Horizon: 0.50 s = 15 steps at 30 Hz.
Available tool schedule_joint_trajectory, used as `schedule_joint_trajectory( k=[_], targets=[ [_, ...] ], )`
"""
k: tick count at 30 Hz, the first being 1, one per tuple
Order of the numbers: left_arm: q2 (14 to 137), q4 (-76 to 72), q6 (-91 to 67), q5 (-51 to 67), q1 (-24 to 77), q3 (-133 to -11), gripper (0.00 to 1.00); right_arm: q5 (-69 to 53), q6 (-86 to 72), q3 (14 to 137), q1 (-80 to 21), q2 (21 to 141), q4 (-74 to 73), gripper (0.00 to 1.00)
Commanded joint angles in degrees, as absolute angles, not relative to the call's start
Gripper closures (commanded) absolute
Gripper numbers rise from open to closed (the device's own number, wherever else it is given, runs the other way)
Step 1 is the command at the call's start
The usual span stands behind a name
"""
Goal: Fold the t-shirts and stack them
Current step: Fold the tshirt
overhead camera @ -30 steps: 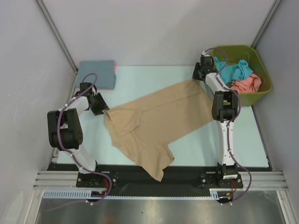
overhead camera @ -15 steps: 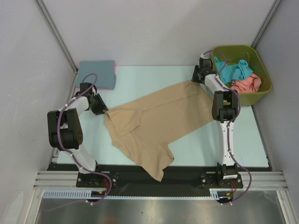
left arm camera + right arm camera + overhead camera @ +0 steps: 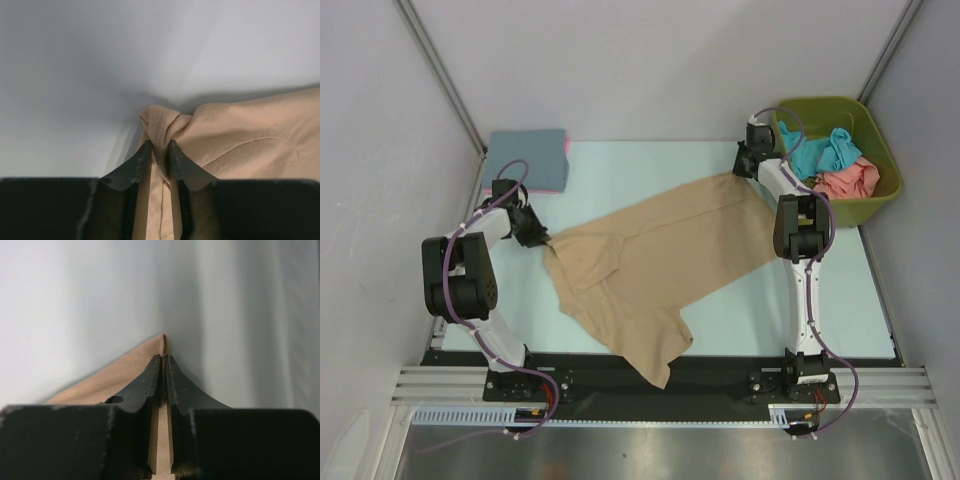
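The tan t-shirt (image 3: 655, 265) lies spread diagonally across the pale table, one part hanging over the near edge. My left gripper (image 3: 542, 238) is shut on its bunched left corner; the left wrist view shows the hem (image 3: 161, 135) pinched between the fingers. My right gripper (image 3: 742, 172) is shut on the shirt's far right corner, whose tip (image 3: 161, 342) pokes out past the closed fingers. A folded slate blue shirt (image 3: 527, 158) lies on a pink one (image 3: 566, 160) at the far left. Teal (image 3: 820, 150) and salmon (image 3: 847, 182) shirts lie in the bin.
The olive-green bin (image 3: 875, 205) stands at the far right, just behind the right arm. Grey walls close in the table on the left, back and right. A metal rail (image 3: 650, 385) runs along the near edge by the arm bases.
My left gripper has shifted slightly right and nearer with the shirt's corner. My right gripper has edged a little nearer. The shirt lies much as before.
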State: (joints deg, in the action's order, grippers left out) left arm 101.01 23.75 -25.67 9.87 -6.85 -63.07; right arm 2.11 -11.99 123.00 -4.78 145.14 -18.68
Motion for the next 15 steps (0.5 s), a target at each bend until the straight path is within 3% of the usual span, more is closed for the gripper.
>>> schedule_joint_trajectory(
  k=[1, 5, 8, 12, 15],
  targets=[
    [99.32, 22.94, -26.10, 10.81, -6.42, -62.58, 0.78, 2.64, -12.13, 124.89, -5.10, 141.15, -16.44, 0.90],
    [99.67, 23.12, -26.19, 10.11, -6.42, -62.32, 0.87, 3.34, -12.65, 125.42, -4.83, 141.50, -13.54, 0.94],
    [99.76, 23.12, -26.80, 9.41, -6.42, -61.79, 0.99, 3.43, -12.92, 126.73, -4.75, 142.91, -11.61, 0.94],
    [98.79, 22.59, -27.86, 8.79, -6.33, -60.21, 0.99, 3.34, -13.10, 130.60, -4.75, 145.63, -12.39, 0.94],
    [98.18, 22.15, -27.95, 8.79, -6.42, -59.59, 0.99, 3.17, -13.62, 130.43, -4.66, 145.81, -13.01, 0.66]
  ],
)
